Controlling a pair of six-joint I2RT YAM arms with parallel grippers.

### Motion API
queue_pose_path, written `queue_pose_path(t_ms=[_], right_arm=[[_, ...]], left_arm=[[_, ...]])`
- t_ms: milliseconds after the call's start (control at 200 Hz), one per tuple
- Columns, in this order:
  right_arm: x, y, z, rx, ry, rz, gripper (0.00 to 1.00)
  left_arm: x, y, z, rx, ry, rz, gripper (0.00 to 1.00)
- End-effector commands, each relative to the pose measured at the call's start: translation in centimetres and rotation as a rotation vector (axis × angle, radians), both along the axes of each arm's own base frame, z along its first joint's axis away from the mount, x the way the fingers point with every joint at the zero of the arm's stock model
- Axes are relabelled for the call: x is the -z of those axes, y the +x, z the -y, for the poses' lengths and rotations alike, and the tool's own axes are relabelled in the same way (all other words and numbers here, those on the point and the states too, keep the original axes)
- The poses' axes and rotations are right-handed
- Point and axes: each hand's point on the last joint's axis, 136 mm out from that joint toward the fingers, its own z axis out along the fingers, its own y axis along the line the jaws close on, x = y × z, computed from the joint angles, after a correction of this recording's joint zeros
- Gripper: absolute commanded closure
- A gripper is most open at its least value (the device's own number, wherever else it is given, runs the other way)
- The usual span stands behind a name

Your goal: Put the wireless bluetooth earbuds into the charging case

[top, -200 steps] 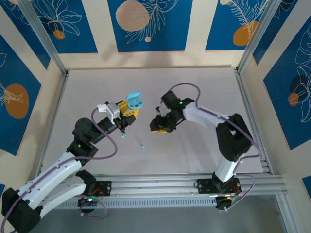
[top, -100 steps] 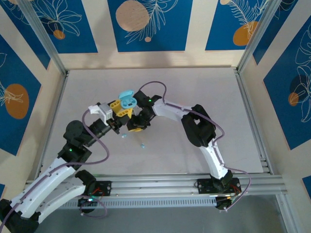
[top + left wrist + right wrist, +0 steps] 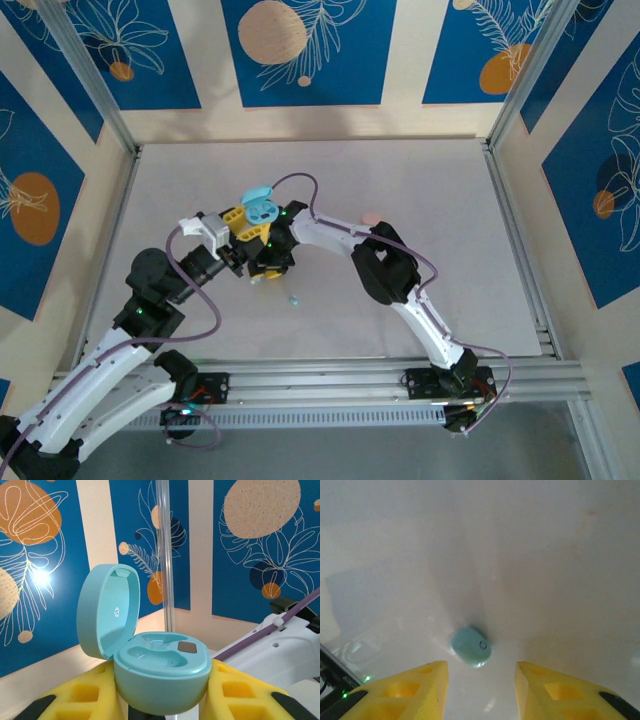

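My left gripper point(image 3: 250, 222) is shut on a pale blue charging case point(image 3: 160, 675), held upright with its lid point(image 3: 107, 610) hinged open to the left. Both earbud wells are empty. The case point(image 3: 259, 206) is held above the table's left-centre. My right gripper point(image 3: 268, 264) sits just in front of it, low over the table and open. In the right wrist view a pale blue earbud point(image 3: 471, 646) lies on the table just beyond the gap between the yellow fingers point(image 3: 422, 685), untouched. A second pale blue earbud point(image 3: 294, 300) lies loose nearer the front.
A small pinkish object point(image 3: 372, 218) peeks out behind the right arm's forearm. The white table point(image 3: 450, 190) is fenced by metal posts and patterned walls. The right arm stretches diagonally across the table's middle.
The right arm has swung left across the table, bringing its open gripper down over the earbud just in front of the held case. The left gripper and case shifted slightly left.
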Motion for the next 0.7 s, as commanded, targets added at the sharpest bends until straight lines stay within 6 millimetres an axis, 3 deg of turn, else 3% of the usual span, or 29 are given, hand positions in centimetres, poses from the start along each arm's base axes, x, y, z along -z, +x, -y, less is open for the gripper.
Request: queue_pose_path(t_ms=[0,315,540,695], right_arm=[[0.5,-0.1,0.2,0.032,-0.057,-0.010,0.58],[1.4,-0.3,-0.8,0.035,-0.109,0.012,0.55],[2.9,0.1,0.2,0.027,-0.264,0.117,0.55],[2.8,0.1,0.5,-0.017,-0.324,0.186,0.60]], left_arm=[[-2.0,-0.6,-0.5,-0.007,-0.029,0.043,0.76],[-1.9,-0.7,-0.5,-0.003,-0.028,0.035,0.76],[-2.0,-0.6,-0.4,0.000,-0.035,0.032,0.76],[-2.1,-0.6,-0.3,0.004,-0.035,0.031,0.76]])
